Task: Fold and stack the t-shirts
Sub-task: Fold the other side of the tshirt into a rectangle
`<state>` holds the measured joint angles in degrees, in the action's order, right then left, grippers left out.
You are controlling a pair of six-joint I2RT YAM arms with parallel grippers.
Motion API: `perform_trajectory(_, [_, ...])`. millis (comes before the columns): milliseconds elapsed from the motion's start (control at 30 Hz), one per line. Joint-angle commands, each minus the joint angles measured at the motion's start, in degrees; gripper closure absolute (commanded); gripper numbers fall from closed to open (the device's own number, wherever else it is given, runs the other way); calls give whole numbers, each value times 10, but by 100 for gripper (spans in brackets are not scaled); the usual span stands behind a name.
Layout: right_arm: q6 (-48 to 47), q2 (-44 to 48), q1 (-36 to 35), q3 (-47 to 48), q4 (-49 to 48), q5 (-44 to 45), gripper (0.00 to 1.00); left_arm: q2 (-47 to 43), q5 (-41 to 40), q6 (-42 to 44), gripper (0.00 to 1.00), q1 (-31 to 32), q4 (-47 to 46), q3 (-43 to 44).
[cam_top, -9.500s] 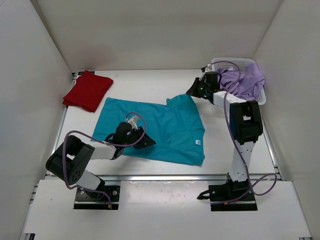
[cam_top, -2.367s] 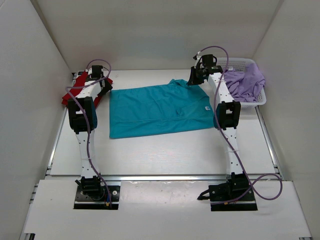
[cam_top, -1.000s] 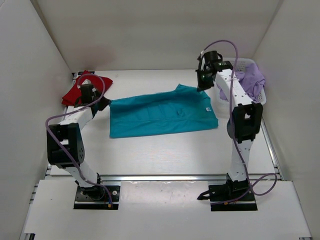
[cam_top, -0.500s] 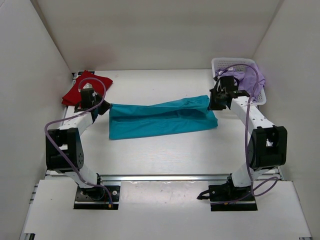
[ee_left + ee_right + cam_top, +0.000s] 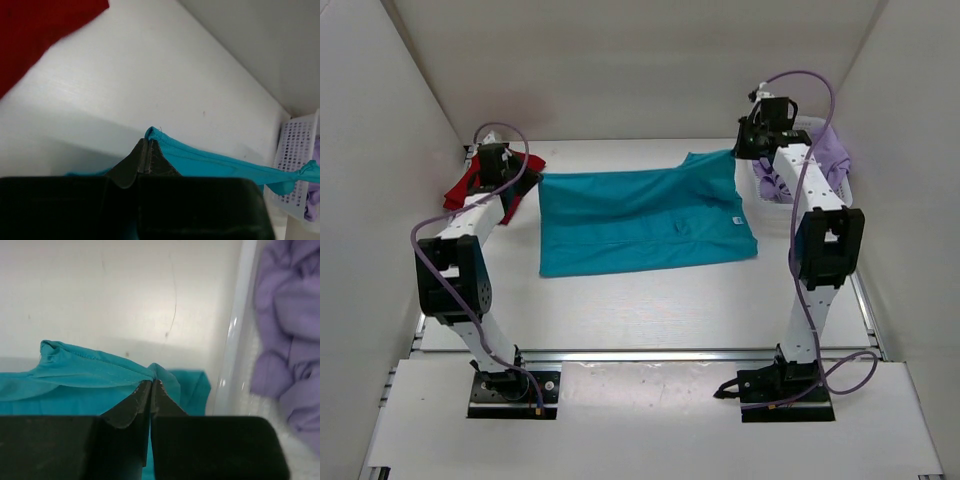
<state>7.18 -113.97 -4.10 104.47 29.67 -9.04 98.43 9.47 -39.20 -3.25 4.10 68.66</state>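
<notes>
The teal t-shirt (image 5: 640, 220) is stretched between both arms, its far edge lifted and its near part on the table. My left gripper (image 5: 525, 185) is shut on its far left corner (image 5: 155, 134). My right gripper (image 5: 737, 155) is shut on its far right corner (image 5: 165, 372). The red t-shirt (image 5: 470, 180) lies folded at the far left, partly hidden by my left arm; it also shows in the left wrist view (image 5: 35, 30). The lavender t-shirt (image 5: 825, 160) lies crumpled in the basket and shows in the right wrist view (image 5: 290, 340).
A white mesh basket (image 5: 760, 185) stands at the far right, close behind my right gripper; its rim shows in the right wrist view (image 5: 232, 335). White walls enclose the table on three sides.
Both grippers have carried the shirt's held edge back toward the far wall and higher. The teal shirt has spread from a narrow folded band into a wider sheet.
</notes>
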Motion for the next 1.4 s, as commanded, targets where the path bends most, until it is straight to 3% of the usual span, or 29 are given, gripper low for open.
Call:
perform_trajectory(0, [-21, -41, 5, 102, 15, 10, 100, 28, -22, 19, 100, 5, 35, 70])
perform_trajectory(67, [-33, -71, 3, 147, 37, 15, 100, 39, -17, 19, 100, 1, 34, 88])
perform_trajectory(200, [-50, -71, -12, 127, 32, 34, 100, 35, -9, 14, 100, 5, 17, 64])
perform_trajectory(600, [-11, 171, -16, -250, -117, 53, 99, 4, -18, 23, 100, 3, -21, -34])
perform_trajectory(1000, [39, 277, -26, -469, -191, 97, 100, -36, -9, 24, 99, -15, -61, -151])
perform_trajectory(1200, [78, 309, -22, -555, -227, 88, 99, -73, 40, -45, 78, -50, -110, -234])
perform_trajectory(1300, [96, 343, -21, -603, -253, 84, 88, -97, 68, -92, 62, -78, -131, -264])
perform_trajectory(1367, [107, 373, -10, -625, -268, 68, 83, -131, 78, -122, 63, -94, -169, -303])
